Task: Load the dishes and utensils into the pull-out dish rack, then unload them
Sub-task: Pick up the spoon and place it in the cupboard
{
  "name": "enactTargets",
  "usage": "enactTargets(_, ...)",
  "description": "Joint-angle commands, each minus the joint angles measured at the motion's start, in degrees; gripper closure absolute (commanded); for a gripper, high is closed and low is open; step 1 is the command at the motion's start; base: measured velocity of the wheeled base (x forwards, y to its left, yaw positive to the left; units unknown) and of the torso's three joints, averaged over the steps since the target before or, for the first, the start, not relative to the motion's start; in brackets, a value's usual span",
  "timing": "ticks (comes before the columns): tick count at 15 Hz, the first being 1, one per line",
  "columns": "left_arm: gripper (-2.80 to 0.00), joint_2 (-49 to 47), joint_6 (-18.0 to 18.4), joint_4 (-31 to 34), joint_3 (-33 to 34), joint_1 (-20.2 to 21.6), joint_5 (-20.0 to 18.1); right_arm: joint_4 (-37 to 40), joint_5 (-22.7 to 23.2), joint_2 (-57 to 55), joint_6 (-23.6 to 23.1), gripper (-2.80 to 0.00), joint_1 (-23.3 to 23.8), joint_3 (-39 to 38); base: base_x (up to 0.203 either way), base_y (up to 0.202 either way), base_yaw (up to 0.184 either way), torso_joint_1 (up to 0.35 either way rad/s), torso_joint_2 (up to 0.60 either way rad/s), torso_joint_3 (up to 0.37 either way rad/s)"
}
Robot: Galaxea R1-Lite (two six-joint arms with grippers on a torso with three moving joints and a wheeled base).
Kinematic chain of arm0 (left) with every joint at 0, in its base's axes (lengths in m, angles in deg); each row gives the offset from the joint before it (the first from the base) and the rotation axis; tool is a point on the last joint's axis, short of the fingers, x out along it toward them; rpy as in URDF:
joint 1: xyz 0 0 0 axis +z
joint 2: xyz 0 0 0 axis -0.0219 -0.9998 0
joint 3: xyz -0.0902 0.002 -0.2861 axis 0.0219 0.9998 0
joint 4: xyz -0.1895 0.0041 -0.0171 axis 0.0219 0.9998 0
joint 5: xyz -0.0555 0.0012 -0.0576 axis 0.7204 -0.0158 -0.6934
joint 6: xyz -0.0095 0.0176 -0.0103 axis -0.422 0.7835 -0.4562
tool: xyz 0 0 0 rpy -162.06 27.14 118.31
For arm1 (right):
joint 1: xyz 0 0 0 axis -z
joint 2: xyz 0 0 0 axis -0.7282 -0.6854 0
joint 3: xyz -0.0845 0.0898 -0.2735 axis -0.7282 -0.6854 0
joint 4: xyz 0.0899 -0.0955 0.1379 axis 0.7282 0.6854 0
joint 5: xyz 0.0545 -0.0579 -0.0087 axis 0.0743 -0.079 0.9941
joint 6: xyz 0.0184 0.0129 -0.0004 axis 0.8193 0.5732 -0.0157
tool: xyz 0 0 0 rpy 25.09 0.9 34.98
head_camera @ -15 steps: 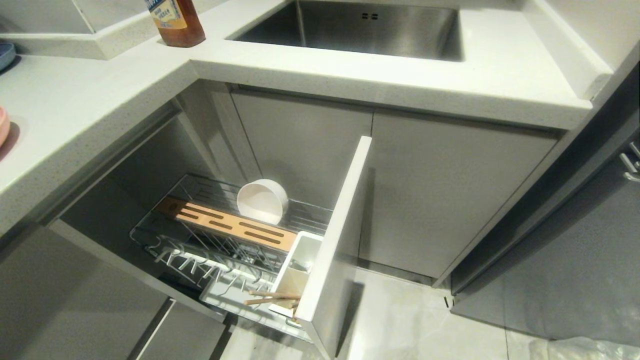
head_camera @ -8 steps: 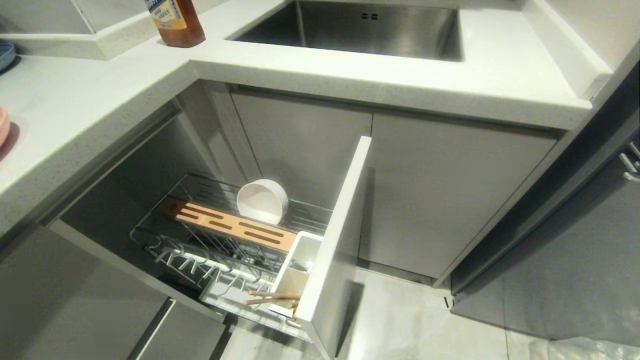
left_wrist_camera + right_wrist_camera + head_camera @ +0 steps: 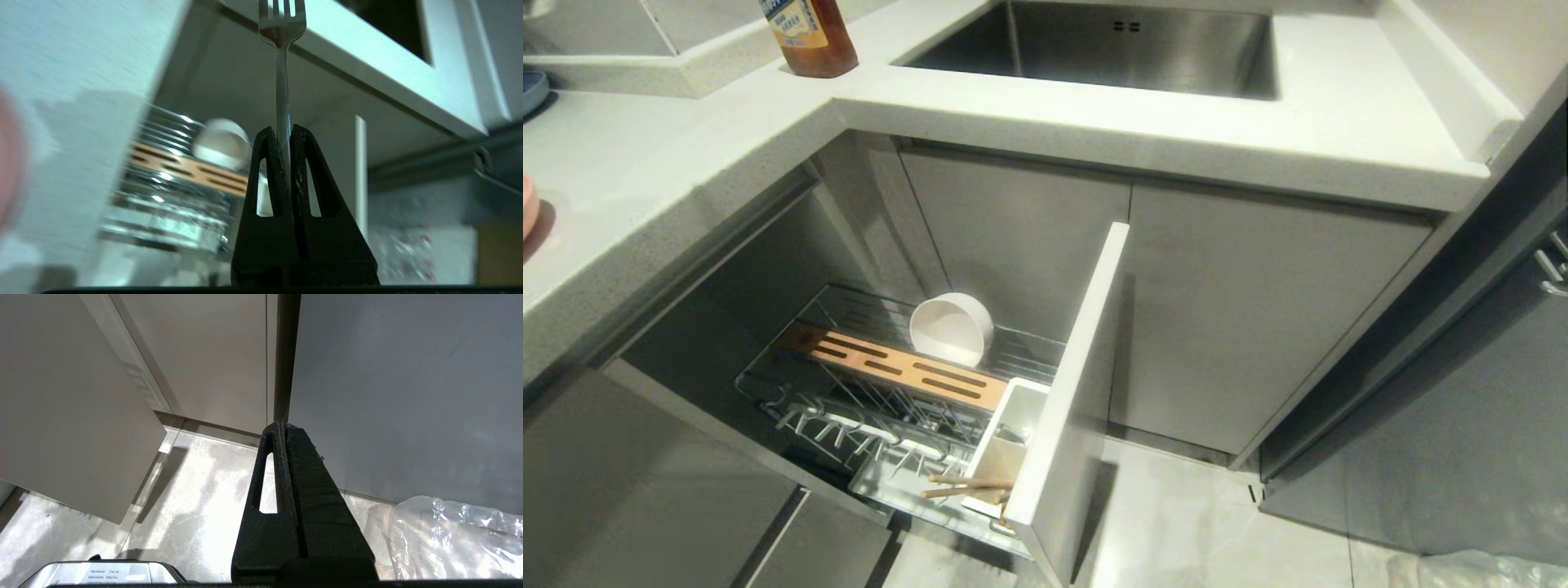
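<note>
left gripper (image 3: pixel 286 134): clamped tight on the fork (image 3: pixel 282 73), gripping the handle partway along; the tines stick out past the fingertips, free of everything. this gripper does not show in the head view.
fork: slim silver metal, in line with the closed fingers, tines pointing away from the claw toward the underside of the white countertop (image 3: pixel 388 81).
pull-out dish rack (image 3: pixel 907 400): drawn out of the cabinet, beyond and to one side of the fork's tip, well apart from it.
bowl (image 3: pixel 952 328): cream-white, tipped on its side on the wires at the back of the rack, behind the slotted wooden strip (image 3: pixel 898 371).
chopsticks (image 3: pixel 968 485): pale wood, lying across the white utensil caddy (image 3: pixel 1009 445) at the rack's front corner, just inside the front panel (image 3: pixel 1078 392).
in the way: the front panel stands upright between the claw and the cabinet doors (image 3: pixel 1143 302); open air lies between the fork and the rack.
pink plate (image 3: pixel 528 204): only its edge shows at the counter's left border.
around: amber bottle (image 3: pixel 809 33) and steel sink (image 3: pixel 1111 45) on the counter above.
right gripper (image 3: pixel 284 430): fingers pressed together, holding nothing, hanging low over the pale floor (image 3: pixel 196 506) beside crumpled clear plastic (image 3: pixel 449 535).
</note>
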Motion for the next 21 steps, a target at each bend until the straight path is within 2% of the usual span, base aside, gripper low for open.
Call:
enactTargets(1, 0.00, 2.3, -0.1, 2.2, 0.6, -7.3, 0.9, 0.0, 0.0, 0.0, 0.0, 0.00, 0.0, 0.0, 0.000, 0.000, 0.000, 0.000, 0.00, 0.000)
enactTargets(4, 0.00, 4.5, 0.0, 7.2, 4.8, -23.3, 6.0, 0.0, 0.0, 0.0, 0.0, 0.00, 0.0, 0.0, 0.000, 0.000, 0.000, 0.000, 0.00, 0.000)
enactTargets(6, 0.00, 5.8, 0.0, 9.8, 9.2, -32.1, 9.1, 0.0, 0.0, 0.0, 0.0, 0.00, 0.0, 0.0, 0.000, 0.000, 0.000, 0.000, 0.00, 0.000)
enactTargets(8, 0.00, 6.6, -0.2, 13.6, 13.3, -38.2, 10.6, 0.0, 0.0, 0.0, 0.0, 0.00, 0.0, 0.0, 0.000, 0.000, 0.000, 0.000, 0.00, 0.000)
enactTargets(12, 0.00, 3.8, -0.8, 21.3, 14.6, -39.3, 10.9, 0.0, 0.0, 0.0, 0.0, 0.00, 0.0, 0.0, 0.000, 0.000, 0.000, 0.000, 0.00, 0.000)
enactTargets(16, 0.00, -1.8, -5.5, 25.1, 13.1, -40.0, 11.3, 0.0, 0.0, 0.0, 0.0, 0.00, 0.0, 0.0, 0.000, 0.000, 0.000, 0.000, 0.00, 0.000)
enactTargets(18, 0.00, -5.0, -8.3, 26.3, 11.9, -42.7, 14.8, 0.0, 0.0, 0.0, 0.0, 0.00, 0.0, 0.0, 0.000, 0.000, 0.000, 0.000, 0.00, 0.000)
enactTargets(19, 0.00, -7.4, -10.2, 26.5, 11.4, -45.7, 18.4, 0.0, 0.0, 0.0, 0.0, 0.00, 0.0, 0.0, 0.000, 0.000, 0.000, 0.000, 0.00, 0.000)
enactTargets(21, 0.00, -12.5, -16.2, 26.6, 9.4, -50.7, 24.4, 0.0, 0.0, 0.0, 0.0, 0.00, 0.0, 0.0, 0.000, 0.000, 0.000, 0.000, 0.00, 0.000)
